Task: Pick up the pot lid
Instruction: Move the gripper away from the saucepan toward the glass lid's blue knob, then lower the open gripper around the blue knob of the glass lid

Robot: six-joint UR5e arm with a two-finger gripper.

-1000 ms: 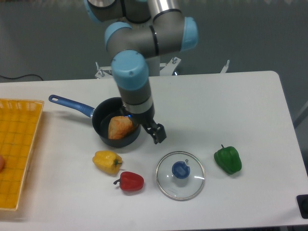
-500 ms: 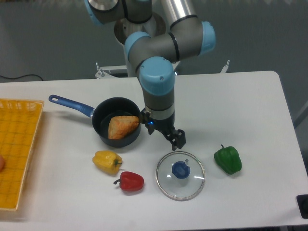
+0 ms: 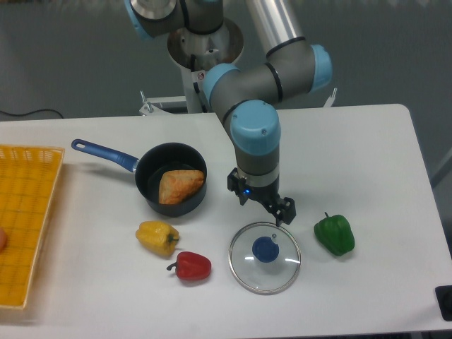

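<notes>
Presently, we find the pot lid (image 3: pixel 245 267) lying on the white table (image 3: pixel 381 173), at the near side of the work area. It is clear, with a shiny rim and a round blue knob (image 3: pixel 265 248) at its middle; we note a small fitting (image 3: pixel 274 236) in the glass beside the knob.

We record the gripper (image 3: pixel 261 209) pointing downward near the far edge of the lid, its two fingers spread wide with a gap between the tips. We observe the lid apart from the fingers, but cannot tell exactly how high the tips are above the table.

To the left in the view, we log a black pan (image 3: pixel 150 199) with a blue handle (image 3: pixel 102 152), holding a brown item (image 3: pixel 179 186) that we cannot identify. Nearer the camera sit a yellow pepper (image 3: pixel 157 237) and, just beside it, a red pepper (image 3: pixel 192 267). We place a green pepper (image 3: pixel 335 234) to the right of the lid, near but apart from it. At the left edge we see part of a yellow basket (image 3: pixel 25 212), and at the lower right corner a black object (image 3: pixel 443 304), partly cut off
</notes>
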